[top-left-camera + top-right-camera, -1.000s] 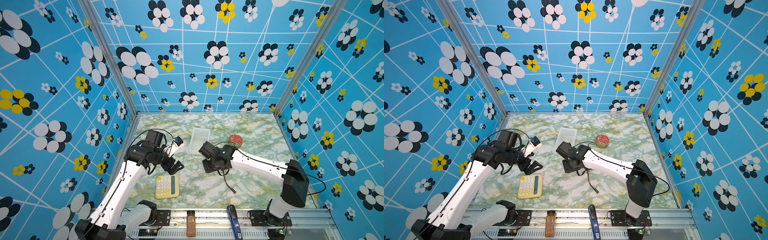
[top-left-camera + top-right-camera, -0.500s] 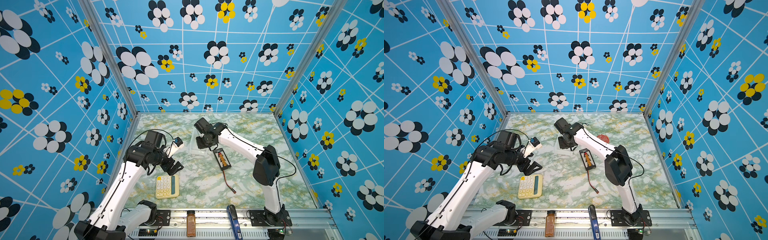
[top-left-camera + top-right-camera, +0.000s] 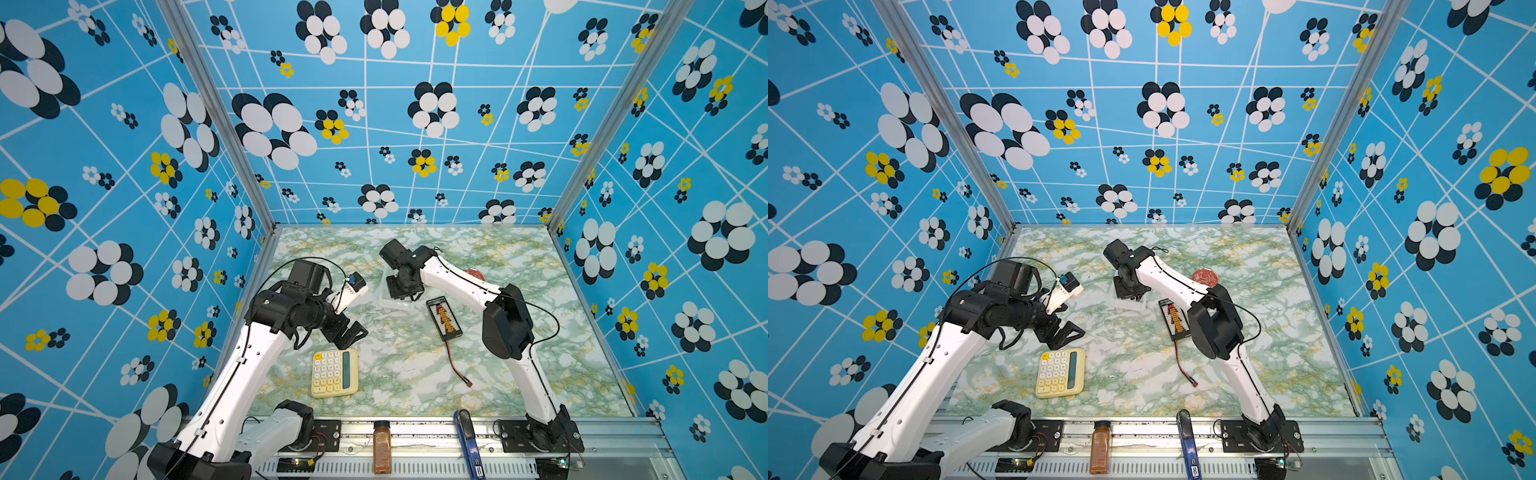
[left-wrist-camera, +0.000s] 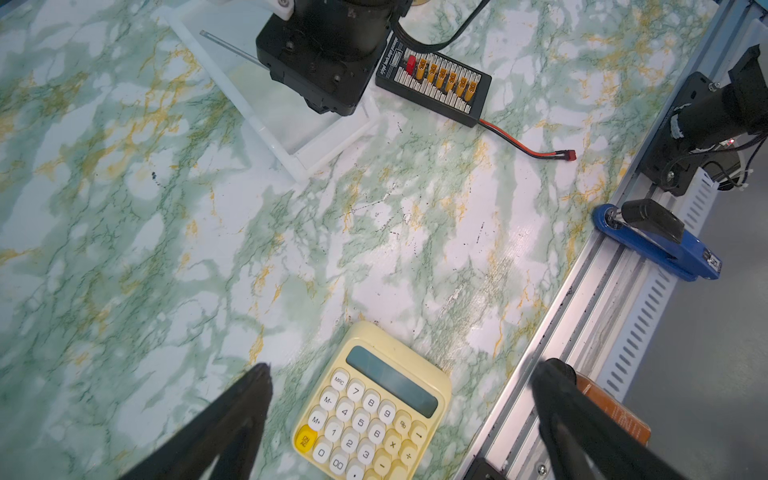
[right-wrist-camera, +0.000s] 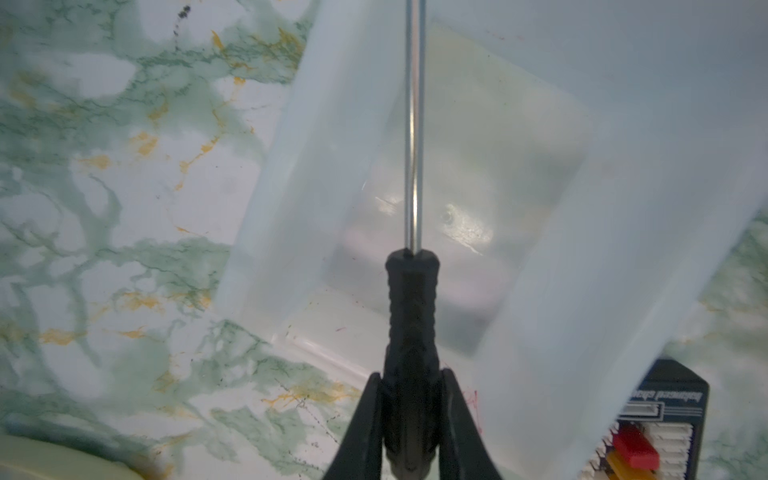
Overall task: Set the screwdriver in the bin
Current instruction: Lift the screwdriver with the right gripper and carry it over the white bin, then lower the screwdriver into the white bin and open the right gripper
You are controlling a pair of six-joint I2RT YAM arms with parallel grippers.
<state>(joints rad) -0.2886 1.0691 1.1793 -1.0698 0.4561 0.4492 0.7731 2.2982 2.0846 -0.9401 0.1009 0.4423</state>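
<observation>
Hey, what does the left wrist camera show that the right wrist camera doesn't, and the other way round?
Only the left wrist view shows the open left pincer, the calculator keypad, the blue-handled tool on the rail and the wire's red plug.

Only the right wrist view shows the right pincer shut on the screwdriver by its black handle.

Both show the white bin, the screwdriver's silver shaft over it, the black board with orange connectors and the marbled table.
</observation>
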